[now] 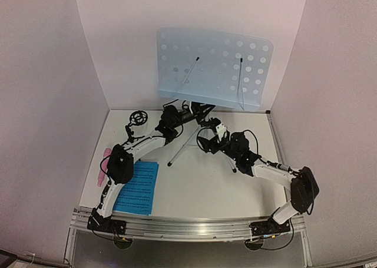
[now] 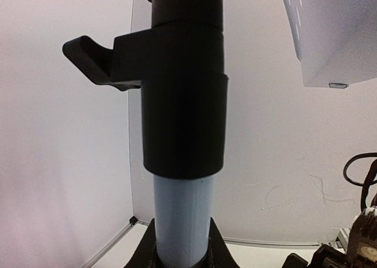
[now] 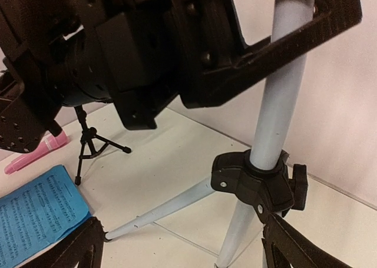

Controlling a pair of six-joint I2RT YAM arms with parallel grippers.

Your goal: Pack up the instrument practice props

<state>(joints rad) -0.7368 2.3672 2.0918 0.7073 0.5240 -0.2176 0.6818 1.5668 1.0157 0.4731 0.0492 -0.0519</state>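
Overhead, the music stand [image 1: 215,73] stands upright near the back of the worktop [image 1: 194,188]. Its long axis is vertical, its pale perforated desk [image 1: 253,62] faces the arms, and its silver legs [image 1: 181,148] splay toward the near edge. Only this view gives the whole layout. The black mic stand [image 1: 138,118] is upright at back left. The pink toy microphone [image 1: 104,163] lies along the left edge, long axis front to back, partly behind the left arm. The blue sheet music [image 1: 139,188] lies flat near the left base.

The left wrist view alone shows the black locking collar [image 2: 184,126], its lever pointing left. Just below it the left gripper [image 2: 181,253] has its jaws closed narrowly round the silver pole [image 2: 181,209].

The right wrist view alone shows the black hub [image 3: 259,182] where the legs meet. There the right gripper [image 3: 181,235] sits near the legs with its jaws wide, holding nothing.
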